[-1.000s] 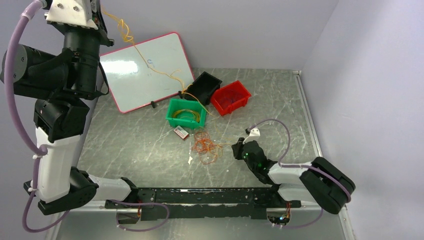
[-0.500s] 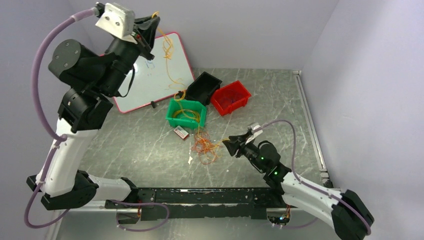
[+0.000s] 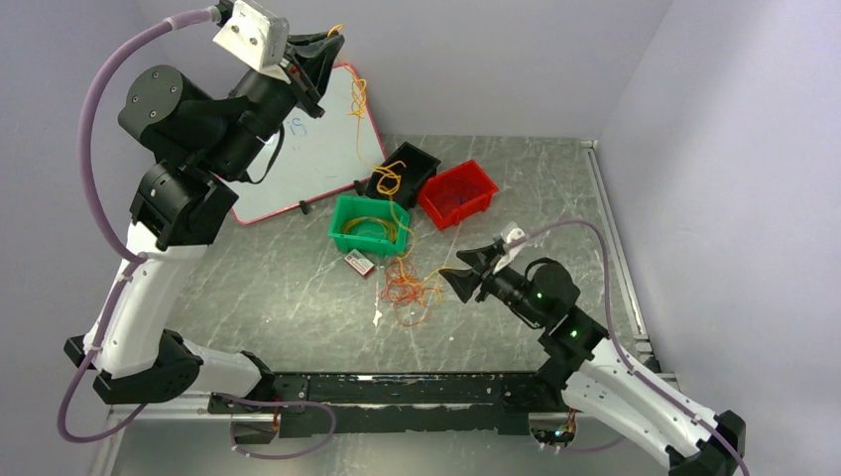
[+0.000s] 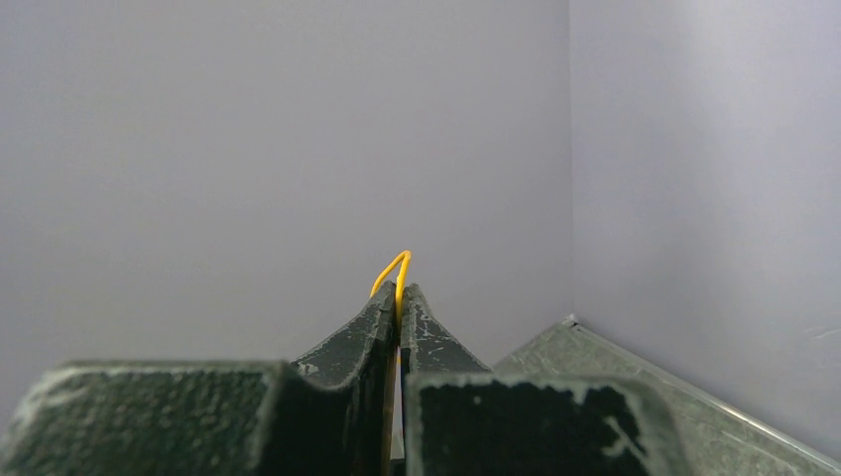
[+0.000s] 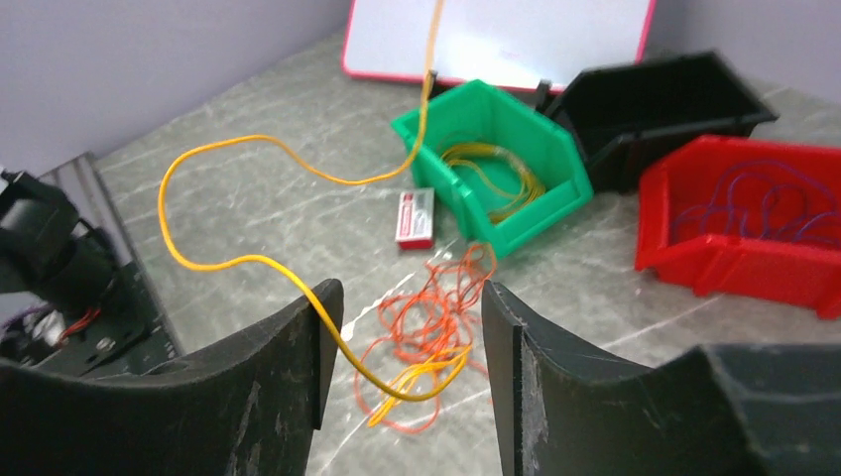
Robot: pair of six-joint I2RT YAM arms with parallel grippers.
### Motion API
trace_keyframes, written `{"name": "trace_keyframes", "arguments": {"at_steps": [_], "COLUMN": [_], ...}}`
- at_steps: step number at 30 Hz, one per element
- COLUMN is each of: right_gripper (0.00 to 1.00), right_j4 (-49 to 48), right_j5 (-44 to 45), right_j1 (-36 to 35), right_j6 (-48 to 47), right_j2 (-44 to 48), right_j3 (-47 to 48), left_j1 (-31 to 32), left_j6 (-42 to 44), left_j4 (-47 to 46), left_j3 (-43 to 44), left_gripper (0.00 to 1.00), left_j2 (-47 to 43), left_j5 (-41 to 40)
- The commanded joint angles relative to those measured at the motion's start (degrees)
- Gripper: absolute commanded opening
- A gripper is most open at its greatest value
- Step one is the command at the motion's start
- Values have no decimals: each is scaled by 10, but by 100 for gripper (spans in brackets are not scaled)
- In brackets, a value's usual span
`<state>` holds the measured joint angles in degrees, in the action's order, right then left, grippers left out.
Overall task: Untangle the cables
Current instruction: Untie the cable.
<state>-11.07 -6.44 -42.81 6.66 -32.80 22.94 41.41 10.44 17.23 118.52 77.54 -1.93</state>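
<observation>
My left gripper (image 3: 332,45) is raised high at the back left and is shut on a yellow cable (image 3: 359,109). The cable hangs down past the whiteboard toward the black bin (image 3: 419,159) and the table. In the left wrist view the tips (image 4: 400,297) pinch a small yellow loop (image 4: 392,270). An orange tangle (image 3: 407,295) with yellow strands lies on the table in front of the green bin (image 3: 347,213). My right gripper (image 3: 466,270) is open just right of the tangle. In the right wrist view (image 5: 407,307) the yellow cable (image 5: 248,262) runs between its fingers above the orange tangle (image 5: 426,317).
A red bin (image 3: 466,188) holding purple wire stands right of the black bin. The green bin (image 5: 466,109) holds yellow loops. A pink-edged whiteboard (image 3: 317,149) leans at the back left. A small red-and-white box (image 3: 359,263) lies by the green bin. Walls close off the back and right.
My left gripper swung right with the yellow cable, which now hangs over the black bin. My right arm lifted and reached toward the tangle with its jaws open.
</observation>
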Motion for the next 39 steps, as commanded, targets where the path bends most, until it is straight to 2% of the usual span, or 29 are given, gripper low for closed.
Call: {"name": "trace_keyframes", "arguments": {"at_steps": [1, 4, 9, 12, 15, 19, 21, 24, 29, 32, 39], "right_gripper": [57, 60, 61, 61, 61, 61, 61, 61, 61, 60, 58], "right_j4": [231, 325, 481, 502, 388, 57, -119, -284, -472, -520, -616], "right_j5": [-50, -50, 87, 143, 128, 41, 4, -18, -23, -57, -118], "right_j1": [3, 2, 2, 2, 1, 2, 2, 2, 2, 2, 1], "right_j6": [49, 111, 194, 210, 185, 140, 118, 65, -5, -18, 39], "right_j2": [-53, -86, -106, -101, -48, 28, 15, -87, -251, -335, -456], "right_j3": [89, 143, 197, 219, 191, 61, -7, -33, -9, 29, 94], "left_j1": [2, 2, 2, 2, 2, 2, 2, 2, 2, 2, 2], "left_j6": [-7, -10, -16, -19, -23, -25, -26, -27, -28, -29, -28], "left_j4": [-9, -14, -16, -18, -17, -14, -12, -7, 0, 4, 8], "left_j3": [24, 23, 20, 17, 16, 20, 23, 29, 31, 35, 29], "left_gripper": [7, 7, 7, 7, 7, 7, 7, 7, 7, 7, 7], "left_j2": [15, 18, 21, 18, 17, 18, 18, 17, 12, 10, 7], "left_j5": [25, 31, 35, 36, 42, 47, 47, 48, 53, 56, 56]}}
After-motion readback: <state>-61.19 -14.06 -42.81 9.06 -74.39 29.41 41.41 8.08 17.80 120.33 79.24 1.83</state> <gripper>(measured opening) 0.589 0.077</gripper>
